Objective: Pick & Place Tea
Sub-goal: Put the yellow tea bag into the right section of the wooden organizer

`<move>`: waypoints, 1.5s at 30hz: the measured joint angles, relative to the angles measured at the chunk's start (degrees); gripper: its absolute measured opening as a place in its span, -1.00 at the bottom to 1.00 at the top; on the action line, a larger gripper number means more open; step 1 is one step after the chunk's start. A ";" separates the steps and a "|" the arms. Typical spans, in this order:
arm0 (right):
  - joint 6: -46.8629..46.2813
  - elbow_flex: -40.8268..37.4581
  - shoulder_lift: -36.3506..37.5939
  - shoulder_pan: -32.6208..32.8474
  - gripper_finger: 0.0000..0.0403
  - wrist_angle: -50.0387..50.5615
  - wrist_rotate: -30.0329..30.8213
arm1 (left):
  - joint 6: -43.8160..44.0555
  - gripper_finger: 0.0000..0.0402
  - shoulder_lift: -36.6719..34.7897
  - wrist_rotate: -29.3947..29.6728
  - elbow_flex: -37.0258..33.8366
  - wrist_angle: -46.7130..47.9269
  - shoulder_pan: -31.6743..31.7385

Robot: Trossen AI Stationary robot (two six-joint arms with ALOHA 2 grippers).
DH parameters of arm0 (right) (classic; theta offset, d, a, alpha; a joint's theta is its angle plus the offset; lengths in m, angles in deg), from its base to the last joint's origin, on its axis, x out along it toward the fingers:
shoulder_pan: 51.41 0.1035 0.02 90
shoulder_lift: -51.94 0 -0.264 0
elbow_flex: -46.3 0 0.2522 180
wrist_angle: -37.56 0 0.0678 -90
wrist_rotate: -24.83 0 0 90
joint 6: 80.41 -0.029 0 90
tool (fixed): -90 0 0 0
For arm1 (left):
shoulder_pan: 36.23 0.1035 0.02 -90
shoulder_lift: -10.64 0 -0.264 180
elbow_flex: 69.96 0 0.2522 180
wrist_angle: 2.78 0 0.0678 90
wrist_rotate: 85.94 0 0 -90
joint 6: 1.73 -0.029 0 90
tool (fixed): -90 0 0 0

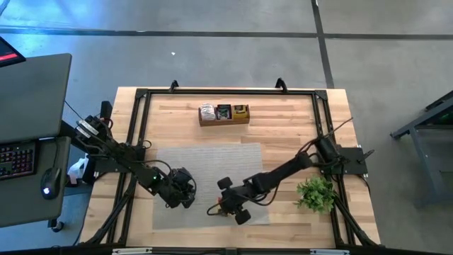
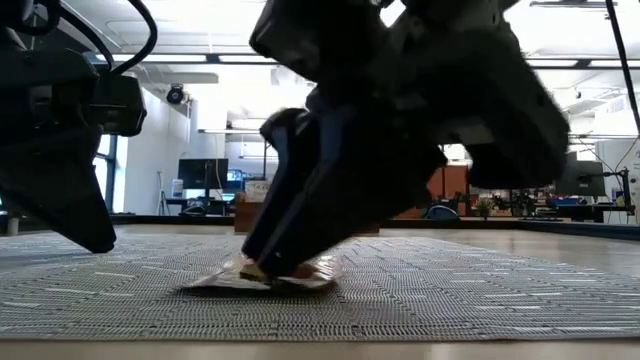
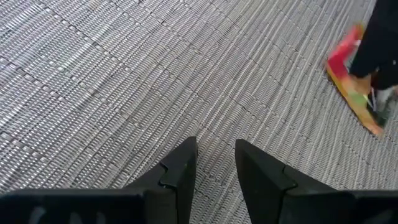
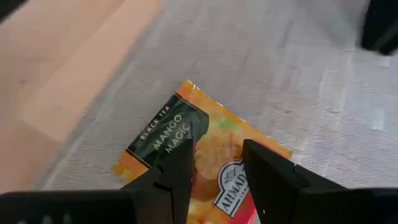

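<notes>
Two dark arms over a grey woven mat (image 1: 205,159) on a wooden table (image 1: 283,134), seen from above. At left, left gripper (image 1: 182,190) low over bare mat, fingers (image 3: 180,171) slightly parted, nothing between them, waiting. Just right of it, near the mat's front edge, right gripper (image 1: 228,205) pressed down on one orange tea sachet (image 4: 211,146) lying flat on the mat, fingers (image 4: 267,168) both over it with a narrow gap between them; contact likely, lift not yet made. Farther back, a wooden holder (image 1: 224,115) with more sachets. At far right, a small green plant (image 1: 316,193). Step in hand, by judgement: picking. Next: close, raise the sachet clear, carry toward the holder.
</notes>
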 joint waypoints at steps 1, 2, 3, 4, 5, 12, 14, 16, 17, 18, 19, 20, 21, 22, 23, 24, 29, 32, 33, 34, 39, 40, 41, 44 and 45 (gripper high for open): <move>-0.41 0.07 0.02 -0.27 -0.33 0.42 0.70 | 0.02 -0.43 0.00 -0.06 0.00 0.00 0.00; -1.08 0.07 0.07 -0.64 -0.33 1.18 1.43 | 0.00 -0.43 0.00 -0.19 0.00 0.04 0.00; -1.28 0.07 0.07 -1.07 -0.33 1.88 2.21 | -0.07 -0.43 0.00 -0.30 0.00 0.04 0.00; -1.34 0.12 0.07 -1.46 -0.33 2.80 3.45 | -0.42 -0.43 0.00 -0.40 0.00 0.02 0.00; -1.31 0.15 0.11 -1.81 -0.33 3.89 4.75 | -1.25 -0.43 0.00 -0.42 0.00 0.02 0.00; -1.41 0.29 0.39 -4.45 -0.33 8.71 14.55 | -5.95 -0.43 0.00 -0.86 0.02 -0.13 0.00; -1.55 0.26 0.37 -5.39 -0.33 8.78 16.40 | -6.03 -0.43 0.00 -0.92 0.02 -0.13 0.00; -3.85 0.25 0.44 -6.24 -0.33 9.12 16.34 | -6.29 -0.43 0.00 -1.21 0.04 -0.06 0.00; -5.89 0.25 0.49 -6.59 -0.33 9.44 15.48 | -6.39 -0.43 0.00 -1.33 0.07 0.04 0.02; -8.20 0.27 0.51 -6.86 -0.33 9.86 14.21 | -6.43 -0.43 0.00 -1.34 0.09 0.22 0.02; -10.55 0.31 0.55 -7.04 -0.33 10.40 12.57 | -6.43 -0.43 0.00 -1.37 0.13 0.53 0.02; -12.39 0.31 0.57 -7.08 -0.33 11.12 10.71 | -6.44 -0.43 0.00 -1.48 0.16 0.98 0.02; -13.54 0.35 0.61 -7.12 -0.33 11.86 8.84 | -6.45 -0.43 0.00 -1.60 0.17 1.52 0.02; -14.45 0.36 0.65 -7.17 -0.33 12.41 7.01 | -6.45 -0.43 0.00 -1.71 0.26 2.20 0.02; -15.07 0.36 0.72 -6.88 -0.33 13.05 5.84 | -6.48 -0.43 0.00 -1.74 0.26 2.80 0.02; -15.33 0.36 0.72 -6.31 -0.33 13.35 5.17 | -6.67 -0.43 -0.02 -1.85 0.28 3.31 0.01; -15.18 0.26 0.67 -2.94 -0.33 12.01 3.82 | -10.15 -0.43 -0.07 -2.55 0.37 4.37 0.00; -14.82 0.17 0.83 -1.57 -0.33 9.69 3.21 | -12.43 -0.43 -0.07 -2.67 0.37 4.54 0.00; -14.14 0.05 1.01 -1.26 -0.33 9.03 3.06 | -13.24 -0.43 -0.07 -2.73 0.37 4.53 0.00; -13.60 0.03 1.11 -0.95 -0.33 8.30 3.03 | -14.00 -0.43 -0.07 -2.75 0.37 4.46 0.00; -6.58 -0.21 2.85 0.08 -0.33 5.08 6.98 | -16.96 -0.43 -0.19 -1.93 0.43 3.93 -0.02; -4.73 -0.16 3.33 0.13 -0.33 4.74 8.71 | -16.98 -0.43 -0.20 -1.93 0.83 4.40 0.00; -2.96 -0.08 3.66 0.13 -0.33 4.87 10.39 | -17.07 -0.43 -0.16 -1.95 1.28 4.86 0.00; -1.39 -0.06 3.75 -0.88 -0.33 6.66 13.87 | -18.62 -0.43 -0.07 -1.76 3.37 6.32 0.00; -1.43 -0.08 3.65 -1.49 -0.33 7.68 14.34 | -19.29 -0.43 -0.03 -1.73 4.44 7.11 -0.02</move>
